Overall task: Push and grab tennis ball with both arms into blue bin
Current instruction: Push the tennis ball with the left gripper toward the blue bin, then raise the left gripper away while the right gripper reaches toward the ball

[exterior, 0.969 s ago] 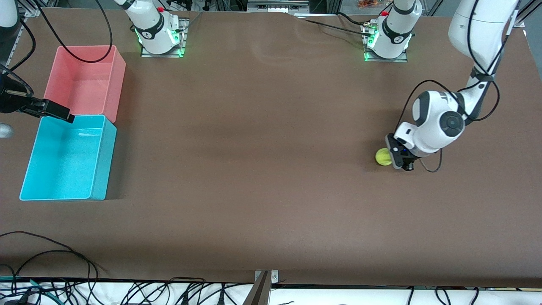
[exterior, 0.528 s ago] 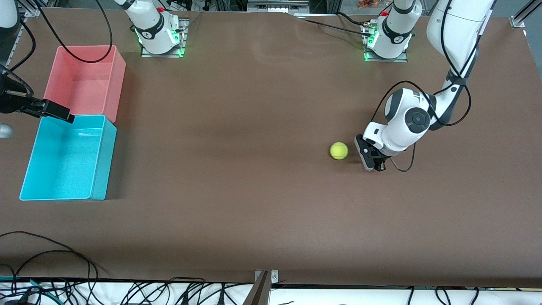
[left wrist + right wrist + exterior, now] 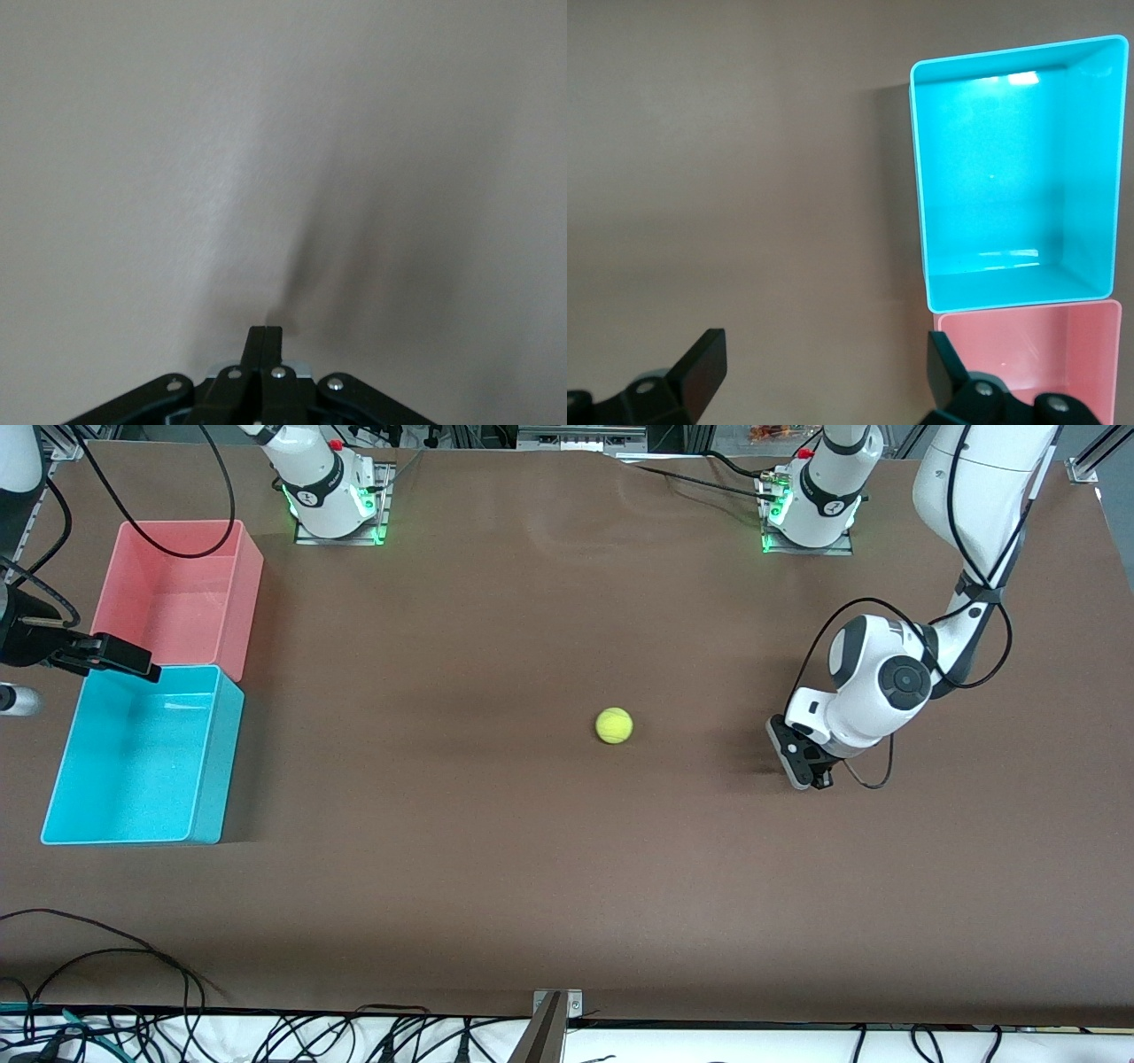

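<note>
Small fuzzy yellow-green tennis ball [image 3: 613, 724] lay free on the bare brown table [image 3: 496, 850], well apart from the left gripper [image 3: 804, 764], on its side toward the right arm's end. Left gripper sat low at the tabletop, fingers pressed together, holding nothing. Right gripper [image 3: 824, 363] hung with jaws spread wide and empty, beside the rectangular cyan-blue plastic bin [image 3: 142, 757], near the edge where it meets the pink-red tub [image 3: 177, 593].

Judged: ball light, springy, rolls readily; felt gives friction. Best pinched across its widest middle.
</note>
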`<act>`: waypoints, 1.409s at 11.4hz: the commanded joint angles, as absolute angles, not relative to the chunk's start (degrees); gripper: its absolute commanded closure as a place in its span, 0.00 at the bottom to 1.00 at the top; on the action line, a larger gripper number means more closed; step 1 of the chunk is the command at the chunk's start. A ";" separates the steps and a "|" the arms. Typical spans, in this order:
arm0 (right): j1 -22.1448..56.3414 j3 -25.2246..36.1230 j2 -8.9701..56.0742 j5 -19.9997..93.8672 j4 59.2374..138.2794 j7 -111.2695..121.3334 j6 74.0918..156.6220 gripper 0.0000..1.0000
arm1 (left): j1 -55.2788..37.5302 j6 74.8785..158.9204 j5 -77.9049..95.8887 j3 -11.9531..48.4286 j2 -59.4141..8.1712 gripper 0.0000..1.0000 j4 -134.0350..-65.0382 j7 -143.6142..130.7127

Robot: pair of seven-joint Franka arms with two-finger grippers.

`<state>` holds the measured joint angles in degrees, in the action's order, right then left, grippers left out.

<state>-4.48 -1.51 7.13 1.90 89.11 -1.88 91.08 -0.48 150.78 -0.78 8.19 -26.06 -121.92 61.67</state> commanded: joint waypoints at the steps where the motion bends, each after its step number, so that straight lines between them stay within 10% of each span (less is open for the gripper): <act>1: -4.48 -2.11 7.91 2.46 88.50 3.15 89.74 0.00 | 0.44 148.64 -1.67 6.86 -23.21 1.00 -122.34 63.37; 4: -3.87 -2.11 9.05 2.63 88.51 6.23 88.43 0.00 | 0.35 144.59 -1.58 5.45 -17.34 0.69 -124.53 63.19; 6: -3.43 -2.20 9.05 2.37 88.51 8.86 86.84 0.00 | 0.53 139.95 -1.58 5.10 -13.29 0.00 -125.24 63.28; 16: -1.32 -2.20 9.93 -1.58 90.61 45.42 89.03 0.00 | 0.53 139.31 -1.67 5.10 -4.06 0.00 -125.77 62.93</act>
<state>-1.56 -2.23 9.99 -0.38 89.29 39.80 88.33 0.34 139.57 -0.78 5.25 -9.33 -124.18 62.72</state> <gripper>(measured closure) 0.000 0.000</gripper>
